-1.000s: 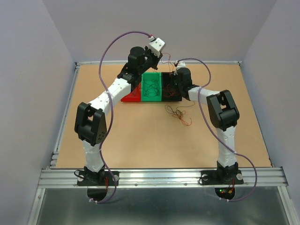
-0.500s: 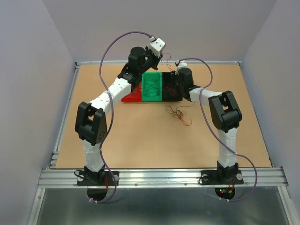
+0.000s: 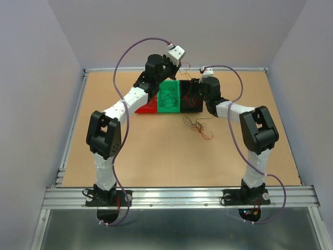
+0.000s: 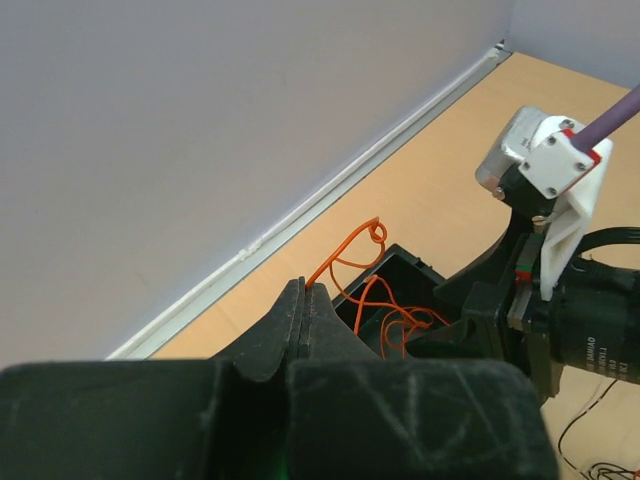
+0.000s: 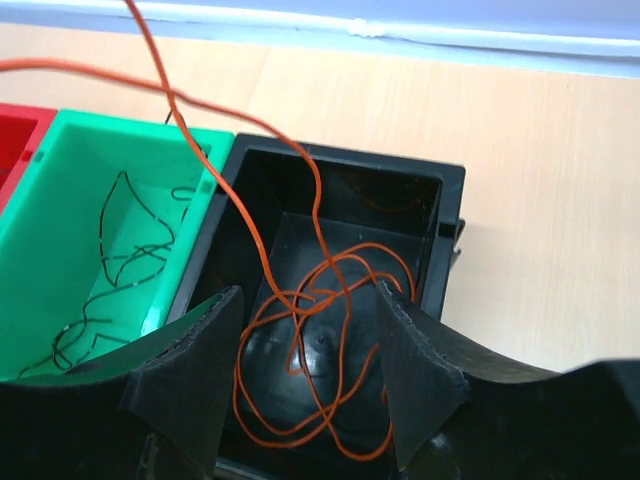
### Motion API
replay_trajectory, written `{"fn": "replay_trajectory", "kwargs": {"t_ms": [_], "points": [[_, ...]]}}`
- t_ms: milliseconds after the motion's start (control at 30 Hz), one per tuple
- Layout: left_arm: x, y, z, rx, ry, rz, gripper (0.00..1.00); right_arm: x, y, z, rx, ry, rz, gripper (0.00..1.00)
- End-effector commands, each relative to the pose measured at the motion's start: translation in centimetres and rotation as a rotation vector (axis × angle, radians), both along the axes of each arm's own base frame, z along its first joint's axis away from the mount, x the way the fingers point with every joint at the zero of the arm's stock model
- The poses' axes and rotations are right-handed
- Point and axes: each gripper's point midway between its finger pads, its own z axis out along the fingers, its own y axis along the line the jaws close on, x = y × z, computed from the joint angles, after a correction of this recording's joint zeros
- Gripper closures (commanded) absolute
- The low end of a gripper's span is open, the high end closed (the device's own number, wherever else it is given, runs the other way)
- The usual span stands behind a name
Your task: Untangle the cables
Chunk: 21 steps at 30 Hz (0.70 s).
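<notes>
Over at the far side of the desk (image 3: 156, 151), the sorting looks partway done. The right fingers (image 5: 195, 370) stand apart above the black bin (image 5: 445, 195). Most of the orange cable (image 5: 300, 390) lies coiled on the bin's floor between them, gripped by neither as far as I can see. One end climbs out of the bin to the left fingers (image 4: 303, 300), which are pressed together on it up in the air.

I'd say this cable is being dropped off. The next move calls for the left side to let go so the tail falls inside, not over the rim. That strand crosses above the corner of the green bin (image 5: 60, 140), where dark cables (image 5: 110, 260) lie, so it could land there. A red bin (image 3: 144, 108) sits next along. A loose tangle (image 3: 199, 126) lies on the desk nearer the arms, apart from the bins.
</notes>
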Motion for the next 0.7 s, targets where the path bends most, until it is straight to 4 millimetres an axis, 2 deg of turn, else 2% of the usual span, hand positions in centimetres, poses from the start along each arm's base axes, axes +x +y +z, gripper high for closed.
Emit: {"fn": "replay_trajectory", "kwargs": {"t_ms": [0, 133, 167, 233, 267, 300, 333, 433, 467, 500, 533, 633, 667], "points": [[0.2, -0.6, 2.6, -0.044, -0.071, -0.019, 1.0, -1.0, 0.0, 3.8, 0.046, -0.098, -0.004, 0.39], [0.5, -1.4, 0.0, -0.02, -0.022, -0.031, 1.0, -2.4, -1.5, 5.6, 0.069, -0.141, -0.055, 0.39], [0.5, -1.7, -0.4, -0.013, -0.016, -0.034, 1.0, -2.9, -2.0, 6.7, 0.077, -0.162, -0.069, 0.39], [0.2, -2.5, -1.4, 0.005, 0.003, -0.046, 1.0, -3.6, -2.6, 6.8, 0.085, -0.167, -0.083, 0.39], [0.2, -2.9, -2.3, 0.02, 0.013, -0.049, 1.0, -3.9, -2.9, 7.9, 0.098, -0.189, -0.091, 0.39], [-0.1, -3.6, -2.8, 0.029, 0.023, -0.055, 1.0, -4.4, -3.2, 7.5, 0.1, -0.182, -0.096, 0.39], [0.2, -3.8, -4.0, 0.038, 0.042, -0.038, 1.0, -4.5, -3.5, 7.8, 0.104, -0.188, -0.103, 0.39], [-0.1, -5.3, -5.4, 0.049, 0.088, -0.058, 1.0, -5.4, -4.8, 8.4, 0.119, -0.203, -0.144, 0.39], [0.2, -5.6, -7.1, 0.063, 0.12, -0.057, 1.0, -5.6, -5.2, 8.6, 0.124, -0.207, -0.157, 0.39], [0.3, -6.0, -7.5, 0.061, 0.149, -0.048, 1.0, -6.0, -6.1, 8.8, 0.131, -0.213, -0.182, 0.4], [0.5, -6.3, -9.2, 0.073, 0.188, -0.049, 1.0, -6.2, -6.4, 9.0, 0.134, -0.22, -0.192, 0.4], [0.7, -6.6, -10.8, 0.086, 0.269, -0.036, 1.0, -6.7, -7.7, 9.7, 0.142, -0.234, -0.224, 0.4], [0.8, -6.6, -12.3, 0.098, 0.3, -0.026, 1.0, -6.9, -8.0, 9.5, 0.144, -0.229, -0.229, 0.4]]}}
